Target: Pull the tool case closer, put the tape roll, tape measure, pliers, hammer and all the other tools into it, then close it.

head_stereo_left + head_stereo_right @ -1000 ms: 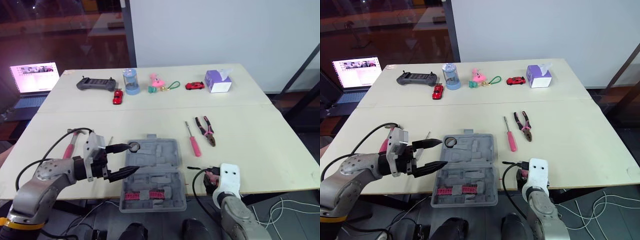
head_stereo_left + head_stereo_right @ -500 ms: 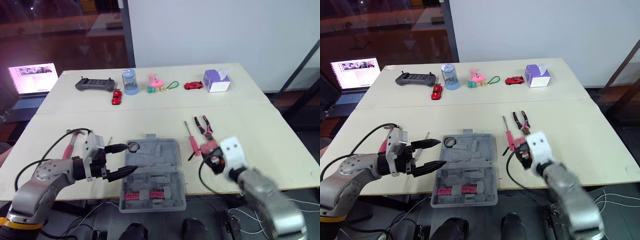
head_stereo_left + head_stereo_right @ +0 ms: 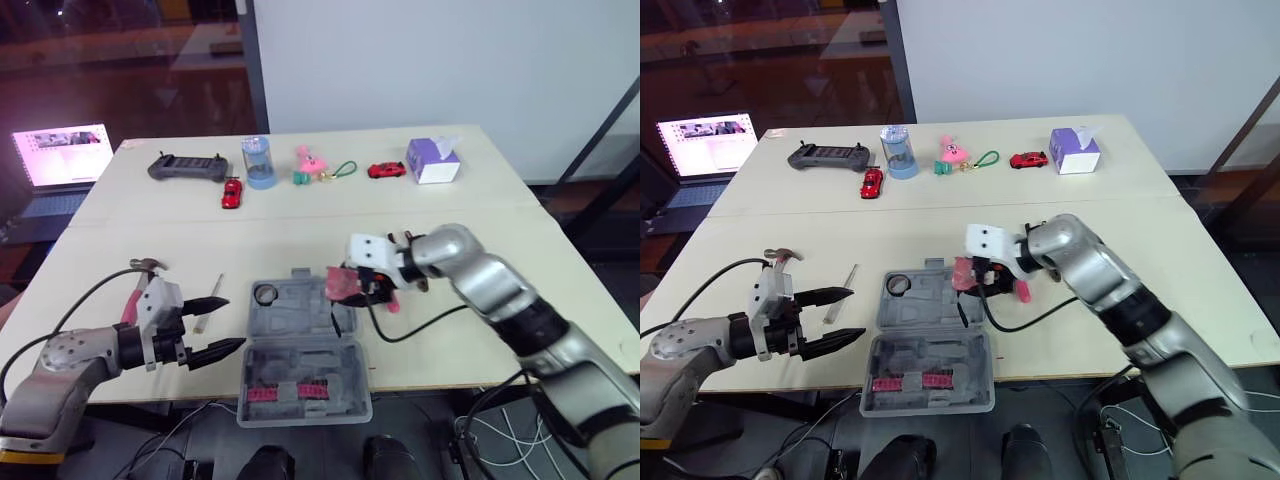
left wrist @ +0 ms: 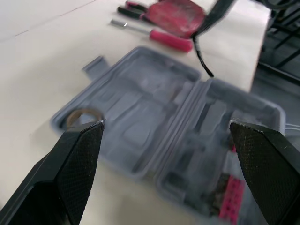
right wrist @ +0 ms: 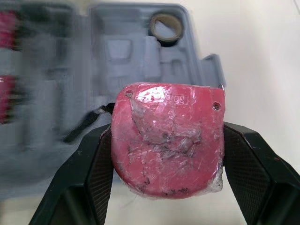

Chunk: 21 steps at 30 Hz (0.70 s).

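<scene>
Pale table (image 3: 300,235) in a room with a white wall behind, seen from the head camera. We see the grey tool case (image 3: 303,350) lying open and flat at the table's front edge, between the two arms. The tape roll (image 3: 266,294) sits in the far left pocket of its far half, and a row of pink bits (image 3: 275,392) lies in the near half.

The right gripper (image 5: 167,133) is clamped on the pink tape measure (image 3: 343,281), one black finger pressed to each side. It holds the tape measure in the air above the far right part of the case. In the right wrist view the tape measure shows a wrinkled clear wrap over its face.

The left gripper (image 3: 233,321) hangs just beside the left edge of the case, its two fingers spread wide with nothing between them.

Other tools lie outside the case. The pink-handled screwdriver (image 4: 161,38) and the pliers (image 4: 133,8) rest on the table to the right of the case, partly hidden by the right arm in the head views. The hammer (image 3: 135,293) lies at the left, beside the left arm, and a slim metal tool (image 3: 211,291) lies between the hammer and the case.

Along the far side stand a game controller (image 3: 188,168), a blue canister (image 3: 256,163), two red toy cars (image 3: 231,192), a pink toy (image 3: 308,160) and a tissue box (image 3: 433,162). A laptop (image 3: 62,155) is open beyond the table's left edge.
</scene>
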Each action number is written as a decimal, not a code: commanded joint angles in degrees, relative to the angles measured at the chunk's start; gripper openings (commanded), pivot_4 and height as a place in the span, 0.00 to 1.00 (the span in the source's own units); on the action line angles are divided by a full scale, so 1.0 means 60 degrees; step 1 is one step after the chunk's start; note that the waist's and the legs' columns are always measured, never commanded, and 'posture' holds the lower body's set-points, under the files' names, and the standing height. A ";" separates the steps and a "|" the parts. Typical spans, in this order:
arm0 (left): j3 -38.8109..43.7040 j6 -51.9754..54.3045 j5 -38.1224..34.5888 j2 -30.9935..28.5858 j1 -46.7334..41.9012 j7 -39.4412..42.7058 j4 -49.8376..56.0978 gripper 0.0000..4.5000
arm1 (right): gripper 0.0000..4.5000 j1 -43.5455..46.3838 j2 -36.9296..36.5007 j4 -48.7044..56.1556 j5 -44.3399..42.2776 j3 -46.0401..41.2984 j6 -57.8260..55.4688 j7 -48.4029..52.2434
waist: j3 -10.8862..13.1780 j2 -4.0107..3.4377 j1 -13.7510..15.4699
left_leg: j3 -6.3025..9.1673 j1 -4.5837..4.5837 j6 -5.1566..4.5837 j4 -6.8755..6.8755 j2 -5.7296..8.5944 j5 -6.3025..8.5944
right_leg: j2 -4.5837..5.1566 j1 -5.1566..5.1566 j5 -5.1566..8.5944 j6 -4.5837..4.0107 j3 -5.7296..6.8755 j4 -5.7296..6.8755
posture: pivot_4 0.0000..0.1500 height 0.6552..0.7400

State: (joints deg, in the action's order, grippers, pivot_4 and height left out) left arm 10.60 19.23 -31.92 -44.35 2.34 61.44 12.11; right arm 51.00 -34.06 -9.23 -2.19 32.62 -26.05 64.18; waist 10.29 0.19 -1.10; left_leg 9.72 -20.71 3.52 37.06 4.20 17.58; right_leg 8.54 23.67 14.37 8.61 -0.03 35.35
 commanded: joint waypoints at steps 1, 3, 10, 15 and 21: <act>0.0546 -0.0209 -0.0081 -0.0018 0.0102 -0.0115 0.0246 1.00 | 0.63 0.0887 0.0902 -0.1977 0.0853 0.0382 0.1204 0.0141 | -0.0001 0.0000 -0.0008 | 0.0003 -0.0029 0.0013 0.0005 0.0007 -0.0007 | 0.0007 0.0026 -0.0002 0.0002 0.0000 0.0007 | 1.00 1.00; 0.0649 -0.0152 -0.0139 -0.0043 0.0155 -0.0111 0.0311 1.00 | 0.63 0.1079 0.1089 -0.2575 0.1137 0.0493 0.1682 0.0343 | -0.0002 -0.0001 -0.0003 | 0.0008 -0.0112 0.0056 0.0014 0.0008 -0.0031 | 0.0006 0.0115 -0.0034 0.0002 0.0000 0.0012 | 1.00 1.00; 0.0921 0.0032 -0.0254 -0.0018 0.0441 -0.0279 0.0661 1.00 | 0.63 0.1590 0.1657 -0.4316 0.2267 0.0971 0.3114 0.0774 | -0.0002 -0.0002 -0.0163 | 0.0007 -0.0131 0.0078 0.0010 0.0006 -0.0045 | 0.0000 0.0146 -0.0055 -0.0004 0.0000 0.0020 | 1.00 1.00; 0.0952 0.0141 -0.0310 0.0014 0.0541 -0.0441 0.0882 1.00 | 0.63 0.1660 0.2075 -0.4947 0.2692 0.0860 0.3627 0.0675 | -0.0003 -0.0003 -0.0269 | 0.0007 -0.0131 0.0078 0.0007 0.0007 -0.0044 | 0.0002 0.0147 -0.0055 -0.0003 -0.0001 0.0021 | 1.00 1.00; 0.0938 0.0303 -0.0431 0.0048 0.0588 -0.0656 0.1144 1.00 | 0.63 0.1773 0.2286 -0.5553 0.3080 0.0739 0.4041 0.0456 | -0.0005 -0.0006 -0.0286 | 0.0005 -0.0126 0.0078 0.0006 0.0007 -0.0044 | 0.0002 0.0148 -0.0055 -0.0004 -0.0001 0.0025 | 1.00 1.00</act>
State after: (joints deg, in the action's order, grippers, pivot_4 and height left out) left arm 14.48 20.82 -33.22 -44.27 5.65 58.30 16.62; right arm 60.38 -21.07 -41.29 14.99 38.02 -3.06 67.72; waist 10.26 0.15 -2.81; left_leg 9.75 -21.46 3.99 37.11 4.24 17.31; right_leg 8.55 24.55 14.04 8.59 -0.04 35.50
